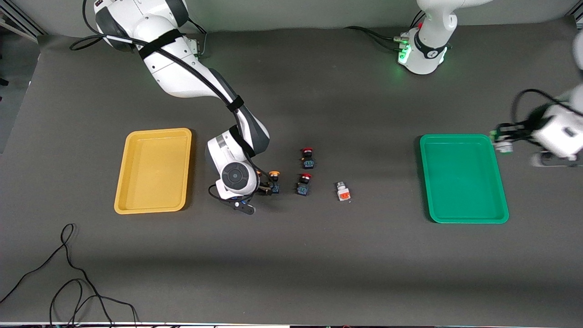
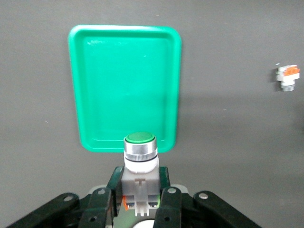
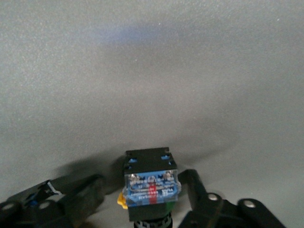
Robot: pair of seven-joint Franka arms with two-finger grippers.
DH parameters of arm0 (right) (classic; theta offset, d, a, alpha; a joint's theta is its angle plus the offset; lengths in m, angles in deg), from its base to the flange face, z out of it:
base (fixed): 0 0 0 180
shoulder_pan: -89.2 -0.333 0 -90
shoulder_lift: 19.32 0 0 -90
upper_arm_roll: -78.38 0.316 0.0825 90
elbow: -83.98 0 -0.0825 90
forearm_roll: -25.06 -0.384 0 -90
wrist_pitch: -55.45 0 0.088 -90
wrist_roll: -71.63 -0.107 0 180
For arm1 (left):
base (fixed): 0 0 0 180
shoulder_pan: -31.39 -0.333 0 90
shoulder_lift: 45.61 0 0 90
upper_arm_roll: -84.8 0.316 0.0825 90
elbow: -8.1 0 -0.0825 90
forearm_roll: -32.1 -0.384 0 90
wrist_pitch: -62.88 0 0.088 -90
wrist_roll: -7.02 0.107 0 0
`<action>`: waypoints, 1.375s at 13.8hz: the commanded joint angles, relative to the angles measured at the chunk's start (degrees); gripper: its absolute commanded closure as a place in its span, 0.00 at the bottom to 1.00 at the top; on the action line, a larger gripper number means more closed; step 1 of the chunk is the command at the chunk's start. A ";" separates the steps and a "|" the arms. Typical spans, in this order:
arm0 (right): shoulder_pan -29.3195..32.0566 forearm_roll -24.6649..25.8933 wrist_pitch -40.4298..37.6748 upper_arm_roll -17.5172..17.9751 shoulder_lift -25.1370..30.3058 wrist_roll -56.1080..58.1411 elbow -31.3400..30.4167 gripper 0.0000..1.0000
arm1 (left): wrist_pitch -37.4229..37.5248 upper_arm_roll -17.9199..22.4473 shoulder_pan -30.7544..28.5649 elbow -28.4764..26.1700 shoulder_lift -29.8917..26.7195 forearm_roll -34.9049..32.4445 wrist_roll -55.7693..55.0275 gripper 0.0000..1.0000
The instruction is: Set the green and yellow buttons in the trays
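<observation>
Green-capped push-button switch with a ribbed silver collar and white plastic body (image 2: 139,156) is sitting clamped in the left tool (image 2: 137,202), which is hanging just off the green tray's (image 1: 501,182) edge at the left arm's end of the worktop. Step in hand looks like the carry to that tray; next move probably calls for shifting over the tray floor, then parting the fingers.

Right tool (image 1: 266,187) is down on the worktop between the shallow yellow plastic tray with rounded corners (image 1: 132,200) and the row of switches, fingers standing apart either side of the yellow-orange-capped switch with boxy black-and-blue body (image 1: 274,182), not clamped as far as the wrist view shows. It likely needs to close squarely on the body.

Untouched: second white switch with orange marks (image 1: 343,192), lying alone mid-worktop. Two red-capped black switches (image 1: 306,171) are not for sorting. Both trays are smooth, glossy, raised-rimmed; worktop (image 1: 291,264) is matte dark grey.
</observation>
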 commanded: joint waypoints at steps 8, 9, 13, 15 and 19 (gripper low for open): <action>3.91 -0.61 -9.90 -1.30 15.54 10.06 -4.53 1.00 | -40.59 -1.18 -1.55 -28.74 4.37 -1.32 3.34 0.86; 5.66 -0.61 -11.92 -1.73 18.53 14.71 -6.02 1.00 | -44.90 -1.18 -1.55 -30.14 6.39 -1.32 3.25 0.86; 9.20 -0.61 -15.98 -9.00 30.92 35.71 -14.71 1.00 | -56.43 -1.09 0.04 -33.23 13.35 -1.41 2.28 0.86; 9.11 -0.70 -15.81 -14.54 34.89 44.76 -19.46 1.00 | -58.38 -1.09 0.12 -33.76 14.50 -1.32 2.19 0.86; 9.02 -0.70 -5.05 -21.67 38.16 57.01 -32.01 1.00 | -57.43 -1.09 0.12 -33.15 14.50 -1.32 2.46 0.36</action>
